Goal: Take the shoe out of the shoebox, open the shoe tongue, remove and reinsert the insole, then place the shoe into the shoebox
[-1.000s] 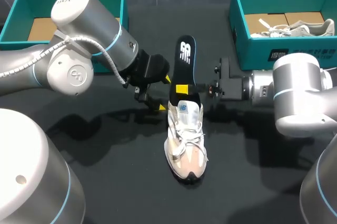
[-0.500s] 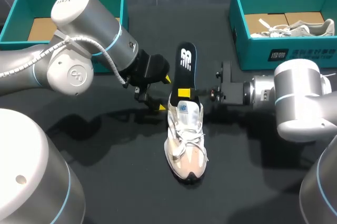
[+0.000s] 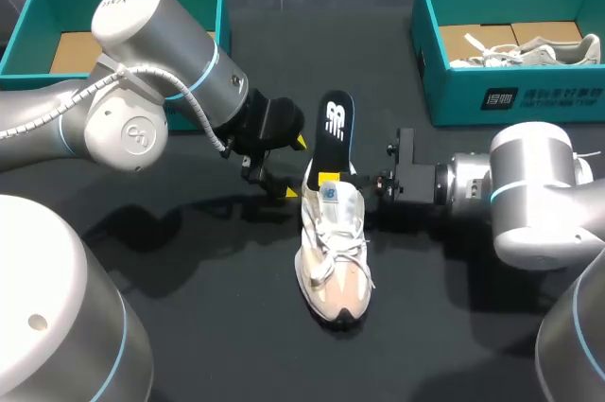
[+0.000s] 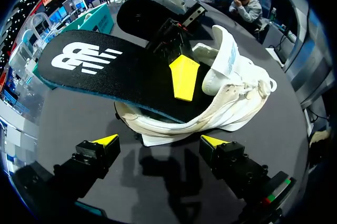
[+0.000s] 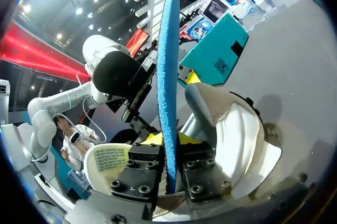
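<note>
Matt black woven cloth on the insole [image 3: 335,126] over a rough blue foam edge, soft white mesh and cream suede-like panels on the shoe [image 3: 333,251], matt black desk [image 3: 217,326], smooth teal card shoebox [image 3: 454,90], glossy silver-grey left arm [image 3: 142,90] shell.

shoe [image 3: 335,253]: white, upright on table | insole [image 3: 336,120]: black, half inside heel, tilted up
</note>
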You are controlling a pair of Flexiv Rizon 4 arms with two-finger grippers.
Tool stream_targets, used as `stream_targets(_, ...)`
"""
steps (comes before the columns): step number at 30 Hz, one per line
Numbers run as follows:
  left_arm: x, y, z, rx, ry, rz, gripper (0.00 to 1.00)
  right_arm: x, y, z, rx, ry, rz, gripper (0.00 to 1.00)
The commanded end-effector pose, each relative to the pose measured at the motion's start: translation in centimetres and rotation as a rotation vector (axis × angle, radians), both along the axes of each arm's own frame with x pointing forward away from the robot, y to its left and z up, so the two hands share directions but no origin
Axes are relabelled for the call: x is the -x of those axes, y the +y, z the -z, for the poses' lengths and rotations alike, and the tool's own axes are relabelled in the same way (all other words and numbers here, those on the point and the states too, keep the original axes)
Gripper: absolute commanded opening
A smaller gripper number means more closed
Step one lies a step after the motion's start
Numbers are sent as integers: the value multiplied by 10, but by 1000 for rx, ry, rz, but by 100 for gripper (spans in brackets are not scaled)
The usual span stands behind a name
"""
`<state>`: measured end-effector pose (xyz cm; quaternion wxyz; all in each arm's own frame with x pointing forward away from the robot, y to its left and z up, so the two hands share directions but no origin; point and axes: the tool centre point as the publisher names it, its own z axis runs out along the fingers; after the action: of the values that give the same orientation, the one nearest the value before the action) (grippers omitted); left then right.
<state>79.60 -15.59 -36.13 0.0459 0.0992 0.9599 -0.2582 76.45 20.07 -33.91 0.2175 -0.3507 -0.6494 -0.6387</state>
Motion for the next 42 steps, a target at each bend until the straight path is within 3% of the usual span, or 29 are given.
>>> stream_targets(1, 0, 0, 0, -2, -1, 0, 100, -4, -1, -14, 32, -22, -4, 37)
stream_targets(10, 0, 0, 0, -2, -1, 0, 100, -22, -6, -28, 56, -67, -30, 20)
stream_targets(14, 0, 0, 0, -2, -1, 0, 100, -25, -8, -29, 45, -79, -42, 0)
stream_targets(23, 0, 0, 0, -2, -1, 0, 100, -17, -4, -14, -8, -60, -70, 0)
stream_targets(30, 0, 0, 0, -2, -1, 0, 100, 5, 3, 3, -56, 0, -59, 0)
stream_targets(36, 0, 0, 0, -2, -1, 0, 100, 8, 6, 2, -65, 8, -71, 0)
stream_targets(38, 0, 0, 0, -2, -1, 0, 100, 4, 7, -3, -50, -4, -83, 21)
stream_targets(42, 0, 0, 0, -2, -1, 0, 100, -4, 6, -14, -25, -26, -101, 33)
